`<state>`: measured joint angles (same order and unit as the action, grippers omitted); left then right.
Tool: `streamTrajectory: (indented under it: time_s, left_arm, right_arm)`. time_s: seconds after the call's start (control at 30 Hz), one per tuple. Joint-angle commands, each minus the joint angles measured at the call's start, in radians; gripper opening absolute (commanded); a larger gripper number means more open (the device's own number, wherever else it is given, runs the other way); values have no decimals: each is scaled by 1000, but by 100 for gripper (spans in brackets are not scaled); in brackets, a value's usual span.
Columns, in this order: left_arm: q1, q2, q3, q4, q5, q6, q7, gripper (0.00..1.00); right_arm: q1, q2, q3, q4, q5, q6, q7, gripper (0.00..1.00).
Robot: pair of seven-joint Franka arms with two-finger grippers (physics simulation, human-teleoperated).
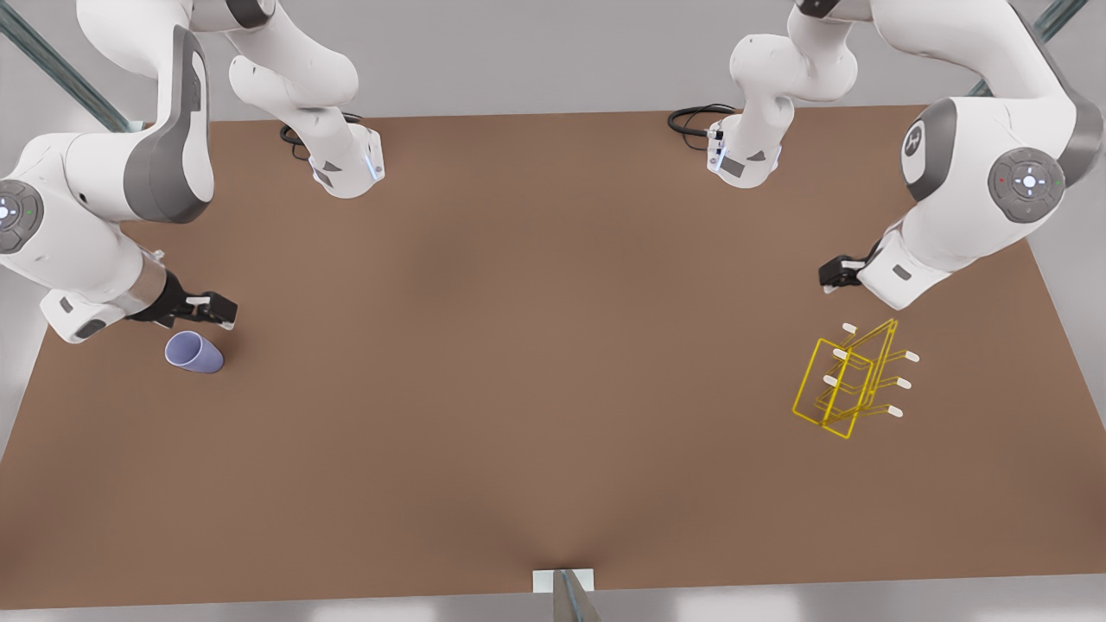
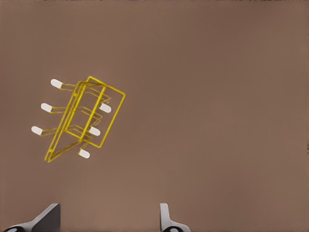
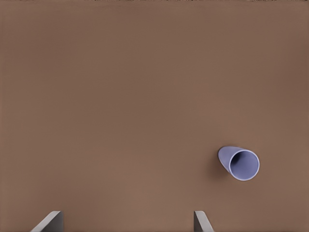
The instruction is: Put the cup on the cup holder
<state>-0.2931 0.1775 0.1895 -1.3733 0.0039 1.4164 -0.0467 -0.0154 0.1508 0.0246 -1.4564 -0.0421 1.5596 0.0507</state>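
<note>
With fingers spread, the right gripper [image 1: 226,313] is poised beside the cup [image 1: 194,353] for pickup, while the open left gripper [image 1: 831,278] is parked near the cup holder [image 1: 847,380].

The counter [image 1: 536,363] is a flat, matt brown, smooth and without grain. The cup [image 1: 195,353] looks like smooth plain plastic, pale lavender-blue with a soft, low sheen. The cup holder [image 1: 847,380] is thin yellow wire, seemingly coated metal, its prongs tipped with smooth white caps. The arms' shells are glossy white plastic with grey matt joints.
</note>
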Motion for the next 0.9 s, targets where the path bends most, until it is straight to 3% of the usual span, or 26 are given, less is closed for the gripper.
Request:
streamTrajectory:
  time_s: [0.0,0.33,0.5,0.6,0.7,0.87]
  left_arm:
    - [3,-1,1,0,2,16,-44,100]
    - [3,-12,-2,-49,1,21,-48,100]
    - [3,-7,-2,-41,8,-20,-35,100]
    - [-3,-12,-13,-33,4,-51,-36,100]
    - [-4,-10,-13,-33,7,-51,-38,100]
    - [-6,-10,-13,-33,7,-80,-47,100]
  right_arm:
    - [0,-2,0,1,1,22,15,100]
    - [2,7,2,5,11,31,23,100]
    - [-23,144,0,-44,11,33,9,100]
    - [-93,99,-9,-223,10,201,-132,100]
    - [-113,105,-127,-309,10,318,-311,100]
    - [-158,134,-138,-427,11,490,-384,100]
